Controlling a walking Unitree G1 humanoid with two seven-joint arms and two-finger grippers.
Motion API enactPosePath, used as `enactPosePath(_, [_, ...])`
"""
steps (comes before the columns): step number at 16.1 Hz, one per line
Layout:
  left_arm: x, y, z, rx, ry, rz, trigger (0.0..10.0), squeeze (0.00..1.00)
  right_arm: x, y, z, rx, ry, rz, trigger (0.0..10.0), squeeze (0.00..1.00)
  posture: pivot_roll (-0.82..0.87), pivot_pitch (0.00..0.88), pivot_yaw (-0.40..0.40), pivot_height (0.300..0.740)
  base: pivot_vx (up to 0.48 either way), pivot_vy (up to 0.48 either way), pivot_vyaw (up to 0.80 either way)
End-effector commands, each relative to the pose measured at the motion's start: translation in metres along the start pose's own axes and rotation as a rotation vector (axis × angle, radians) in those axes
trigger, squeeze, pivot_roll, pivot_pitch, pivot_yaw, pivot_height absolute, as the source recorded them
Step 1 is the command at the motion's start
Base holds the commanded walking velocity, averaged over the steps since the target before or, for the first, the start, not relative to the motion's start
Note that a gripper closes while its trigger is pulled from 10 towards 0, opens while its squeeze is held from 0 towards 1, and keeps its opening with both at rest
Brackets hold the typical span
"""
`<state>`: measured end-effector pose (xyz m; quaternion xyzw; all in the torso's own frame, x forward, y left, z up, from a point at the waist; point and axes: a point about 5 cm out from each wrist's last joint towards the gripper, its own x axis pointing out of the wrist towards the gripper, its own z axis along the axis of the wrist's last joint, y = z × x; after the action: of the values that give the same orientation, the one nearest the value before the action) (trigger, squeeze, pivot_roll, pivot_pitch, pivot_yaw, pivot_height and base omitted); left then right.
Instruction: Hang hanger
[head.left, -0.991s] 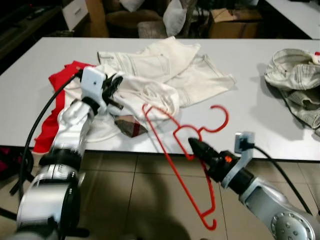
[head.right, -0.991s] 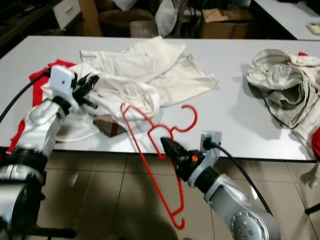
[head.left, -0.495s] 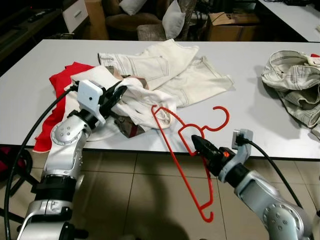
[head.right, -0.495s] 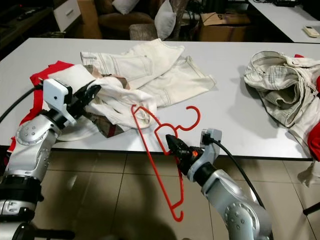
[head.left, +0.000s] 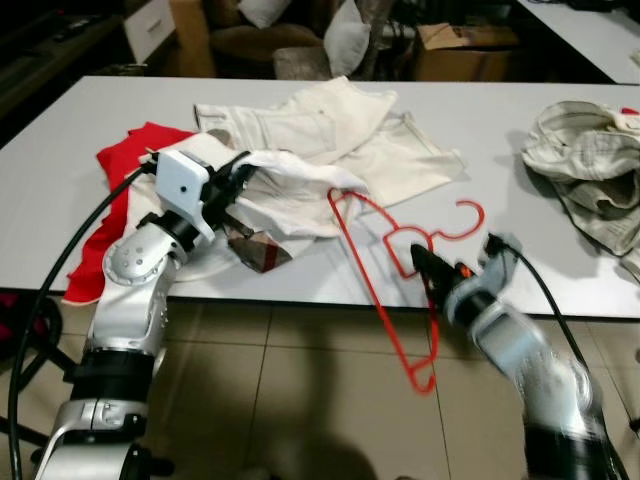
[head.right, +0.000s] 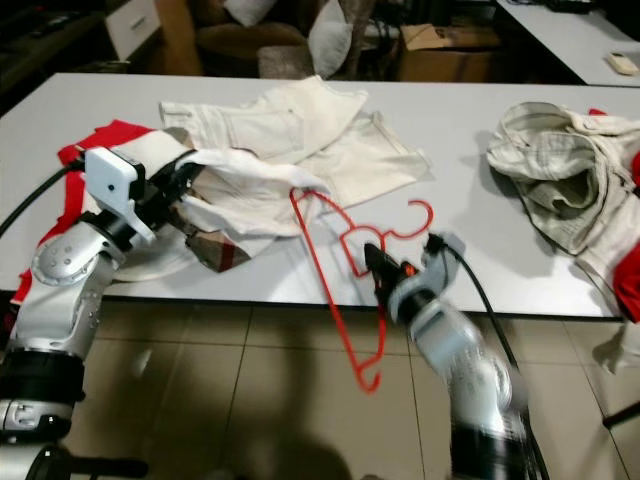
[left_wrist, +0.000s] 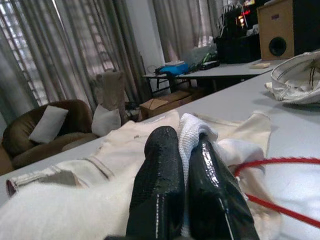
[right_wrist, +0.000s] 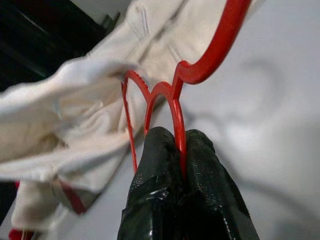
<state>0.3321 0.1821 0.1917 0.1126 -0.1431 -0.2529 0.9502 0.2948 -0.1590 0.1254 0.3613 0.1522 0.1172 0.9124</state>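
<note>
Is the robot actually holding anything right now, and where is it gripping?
Right gripper pinches the red plastic hanger just below its hook; left gripper pinches a fold of the white garment.

Even indoor light, soft glare on white table (head.left: 80, 200). Right arm (head.left: 530, 370) motion-blurred, left arm (head.left: 130, 290) sharp. Right wrist view cloth smeared; background dim.

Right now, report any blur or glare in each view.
Eye views: right arm smeared by motion blur, left gripper and red hanger sharper. Left wrist view: crisp fingers, hazy bright curtains. Right wrist view: white garment blurred, fingers sharp.
</note>
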Motion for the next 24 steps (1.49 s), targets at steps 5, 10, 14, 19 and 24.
enactPosePath(5, [-0.010, 0.023, 0.044, 0.093, -0.204, 0.141, 0.0, 0.00, 0.011, 0.064, 0.083, -0.114, -0.348, 0.285, 10.0, 0.00, -0.08, 0.000, -0.034, 0.740, 0.000, 0.000, 0.00])
enactPosePath(10, [-0.046, -0.056, -0.041, -0.002, 0.163, 0.022, 10.0, 0.00, 0.004, 0.060, 0.038, -0.181, -0.189, 0.341, 10.0, 0.00, -0.08, 0.000, -0.065, 0.740, 0.000, 0.000, 0.00])
enactPosePath(14, [-0.051, -0.046, -0.044, 0.021, 0.226, -0.001, 10.0, 1.00, 0.002, 0.061, 0.021, -0.218, -0.122, 0.370, 10.0, 0.00, -0.08, 0.000, -0.053, 0.740, 0.000, 0.000, 0.00])
enactPosePath(19, [-0.026, -0.038, 0.011, -0.064, 0.019, -0.211, 10.0, 1.00, 0.001, 0.064, 0.014, -0.279, -0.094, 0.392, 10.0, 0.00, -0.08, 0.000, -0.036, 0.740, 0.000, 0.000, 0.00])
enactPosePath(24, [0.001, -0.049, 0.017, -0.028, 0.068, -0.371, 10.0, 1.00, 0.000, 0.069, 0.016, -0.316, -0.110, 0.400, 10.0, 0.00, -0.09, 0.000, -0.014, 0.740, 0.000, 0.000, 0.00])
